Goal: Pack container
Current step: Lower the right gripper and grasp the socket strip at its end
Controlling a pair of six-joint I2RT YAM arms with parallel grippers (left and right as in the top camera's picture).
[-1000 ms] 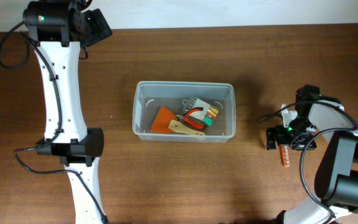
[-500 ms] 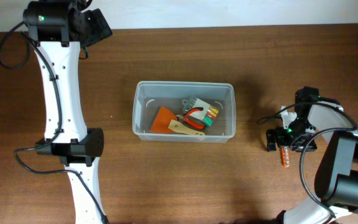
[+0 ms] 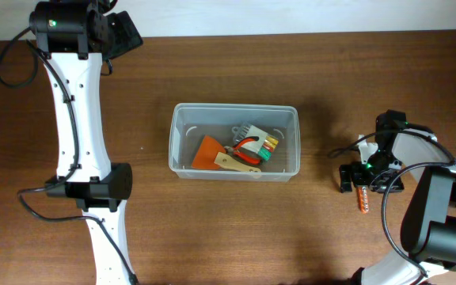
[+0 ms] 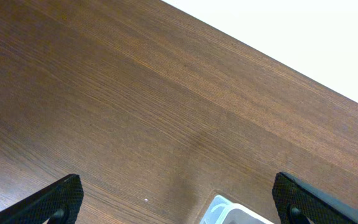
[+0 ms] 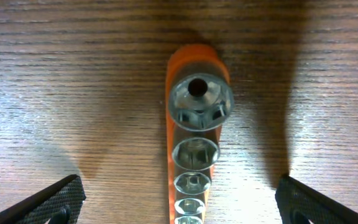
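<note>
The container (image 3: 177, 144), a clear plastic tub, stands mid-table and holds an orange scraper (image 3: 208, 150), red-handled pliers (image 3: 248, 146) and a few small parts. An orange rail of metal sockets (image 3: 362, 199) lies on the wood at the right. My right gripper (image 3: 368, 176) hangs over it, open. In the right wrist view the socket rail (image 5: 194, 143) runs between the spread fingers of the right gripper (image 5: 179, 205), which do not touch it. My left gripper (image 3: 122, 32) is at the far left back, open. In its wrist view the left gripper (image 4: 180, 202) frames bare wood and a container corner (image 4: 227, 213).
The left arm's white links (image 3: 77, 119) run down the table's left side. The right arm's base (image 3: 442, 229) and cables (image 3: 347, 148) fill the right front corner. The table's back edge (image 3: 291, 34) meets a white wall.
The right wrist has barely moved. The socket rail and the container have not moved.
</note>
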